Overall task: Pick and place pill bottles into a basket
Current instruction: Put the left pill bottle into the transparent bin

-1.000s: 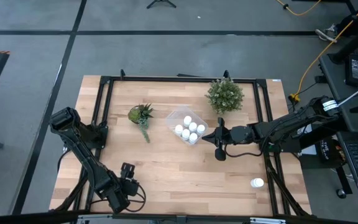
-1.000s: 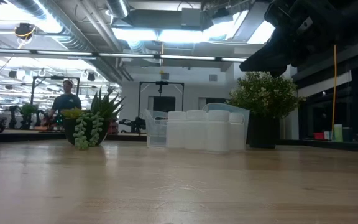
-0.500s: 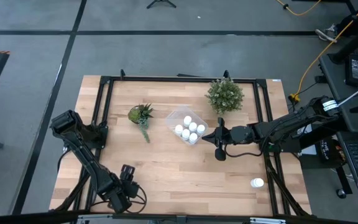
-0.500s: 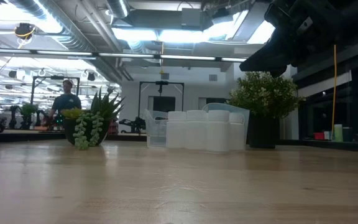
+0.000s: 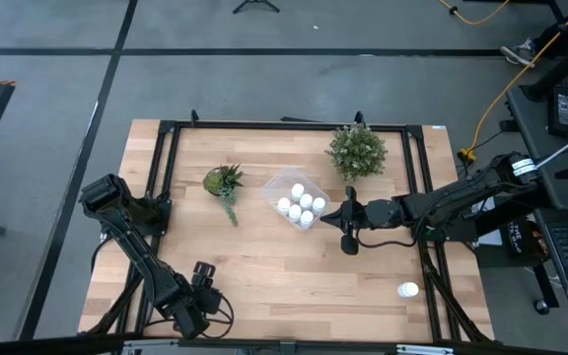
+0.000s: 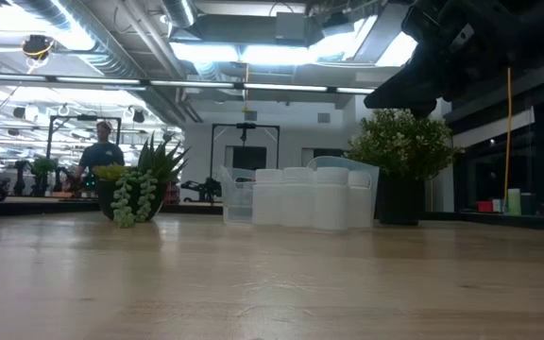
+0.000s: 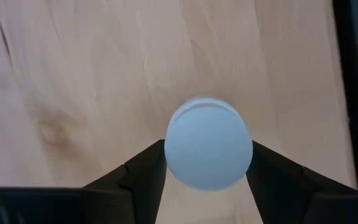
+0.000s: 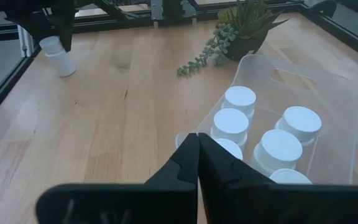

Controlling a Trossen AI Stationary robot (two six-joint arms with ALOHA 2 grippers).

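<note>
The table (image 5: 264,256) is pale wood with a smooth, faintly satin finish, its grain and a knot showing in the left wrist view. On it the basket (image 8: 328,106) is thin translucent plastic, cloudy and softly glossy, and the pill bottles (image 8: 240,99) inside it are opaque white plastic with smooth matt caps. Around the table runs a frame (image 5: 166,177) of black metal, matt like the hard dark fingers (image 7: 143,177) flanking another white bottle (image 7: 209,152).

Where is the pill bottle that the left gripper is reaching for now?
In the high view the left gripper is at the table's near left corner; the left wrist view shows the pill bottle upright on the wood between its fingers, far from the basket.
</note>
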